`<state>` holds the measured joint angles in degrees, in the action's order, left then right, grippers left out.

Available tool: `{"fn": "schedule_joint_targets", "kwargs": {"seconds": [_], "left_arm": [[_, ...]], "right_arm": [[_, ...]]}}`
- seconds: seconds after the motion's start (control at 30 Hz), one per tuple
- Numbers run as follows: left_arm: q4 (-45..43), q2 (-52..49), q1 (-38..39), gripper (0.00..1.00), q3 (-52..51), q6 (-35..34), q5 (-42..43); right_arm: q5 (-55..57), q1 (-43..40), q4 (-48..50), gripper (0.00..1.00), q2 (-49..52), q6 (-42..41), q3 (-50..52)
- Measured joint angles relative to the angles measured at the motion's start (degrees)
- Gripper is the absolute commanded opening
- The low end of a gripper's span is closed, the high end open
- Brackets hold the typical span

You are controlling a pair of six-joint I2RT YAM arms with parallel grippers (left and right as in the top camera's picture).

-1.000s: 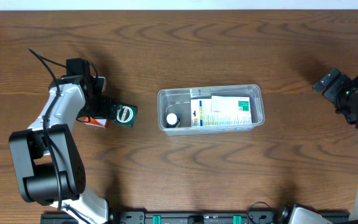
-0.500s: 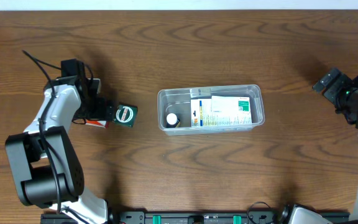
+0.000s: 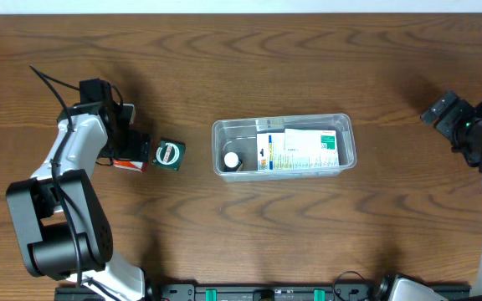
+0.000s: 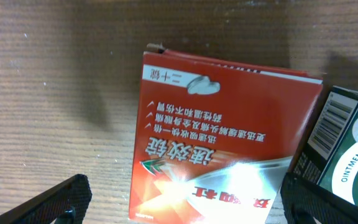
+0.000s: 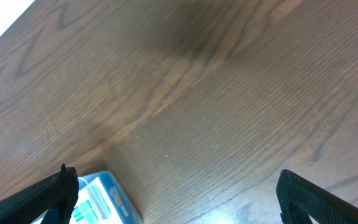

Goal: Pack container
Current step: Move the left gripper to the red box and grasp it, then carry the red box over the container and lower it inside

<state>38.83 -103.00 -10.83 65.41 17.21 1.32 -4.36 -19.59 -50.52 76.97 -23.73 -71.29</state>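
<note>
The clear plastic container (image 3: 283, 145) sits at the table's middle and holds a white and green printed box (image 3: 299, 150) and a small white bottle (image 3: 231, 159); one corner shows in the right wrist view (image 5: 104, 199). A red box with Chinese print (image 4: 216, 143) lies at the left (image 3: 129, 164), beside a dark green ointment box (image 3: 169, 153) (image 4: 347, 155). My left gripper (image 4: 182, 202) is open, its fingers straddling the red box from above. My right gripper (image 5: 179, 199) is open and empty over bare wood at the far right.
The wooden table (image 3: 308, 67) stretches around the container. The left arm's cable (image 3: 53, 84) loops over the table at the left. A black rail (image 3: 274, 293) runs along the front edge.
My left arm has shifted slightly to the left over the red box. The boxes, the container and the right arm have not moved.
</note>
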Motion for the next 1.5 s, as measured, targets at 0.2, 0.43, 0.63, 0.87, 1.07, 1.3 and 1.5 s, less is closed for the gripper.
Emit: {"fn": "schedule_joint_targets", "kwargs": {"seconds": [0.2,0.43,0.63,0.87,1.07,1.3,1.5], "left_arm": [[-0.46,-2.95,0.00,0.98,0.00,1.29,1.31],[-1.14,-5.18,0.00,0.92,0.04,1.90,2.01],[-0.61,-5.16,0.00,0.80,0.09,1.11,1.95],[1.09,-3.32,0.00,0.74,0.09,0.57,1.95],[2.03,1.16,0.00,0.69,0.11,-0.87,1.92],[5.05,6.51,0.00,0.69,0.11,-4.42,2.05],[8.37,15.28,0.66,0.69,0.11,-7.74,4.13]], "right_arm": [[0.00,0.00,0.00,0.99,0.00,0.00,0.00],[0.00,0.00,0.00,0.99,0.00,0.00,0.00],[0.00,0.00,0.00,0.99,0.00,0.00,0.00],[0.00,0.00,0.00,0.99,0.00,0.00,0.00],[0.00,0.00,0.00,0.99,0.00,0.00,0.00],[0.00,0.00,0.00,0.99,0.00,0.00,0.00],[0.00,0.00,0.00,0.99,0.00,0.00,0.00]]}}
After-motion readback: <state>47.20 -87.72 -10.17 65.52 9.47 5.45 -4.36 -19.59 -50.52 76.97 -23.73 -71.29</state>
